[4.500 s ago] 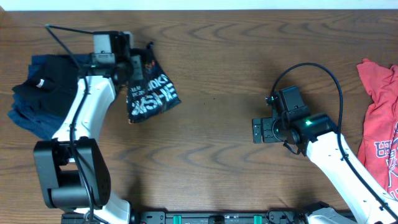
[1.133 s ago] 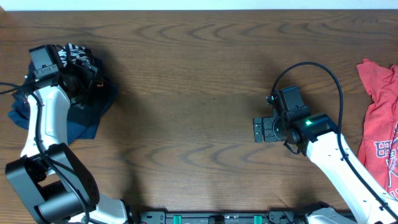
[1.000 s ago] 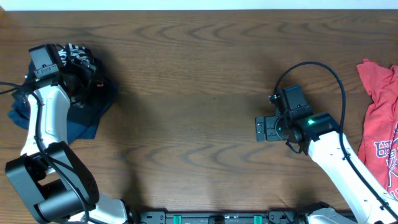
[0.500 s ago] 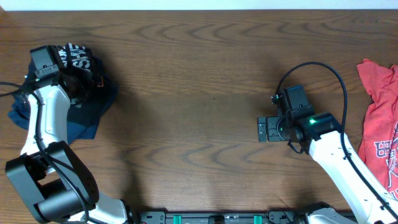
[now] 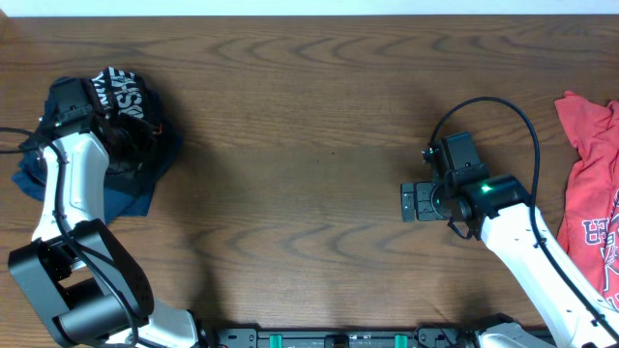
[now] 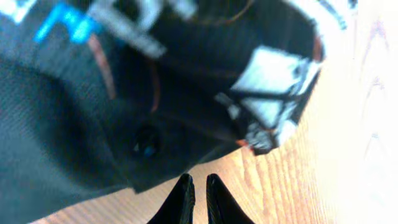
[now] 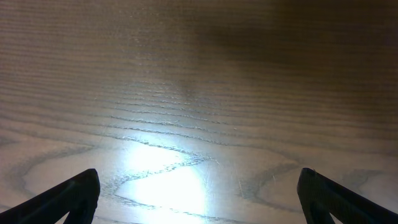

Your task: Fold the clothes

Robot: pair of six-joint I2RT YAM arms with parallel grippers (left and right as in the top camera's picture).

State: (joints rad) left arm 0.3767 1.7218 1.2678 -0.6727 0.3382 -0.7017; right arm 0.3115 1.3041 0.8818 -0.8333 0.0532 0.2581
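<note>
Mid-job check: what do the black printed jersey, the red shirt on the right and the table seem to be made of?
Jersey: probably a thin synthetic sports knit, matte; the left wrist view shows a fine weave under printed lettering. Red shirt: looks like a soft cotton-like knit, matte, lying in limp folds. Table: wood or wood-look laminate, with a clear grain and a slight sheen.

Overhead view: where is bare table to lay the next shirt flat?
Bare: the table between the jersey atop the dark pile and the right gripper. Crowded: the far left around that pile, and the right edge under the red T-shirt.
</note>
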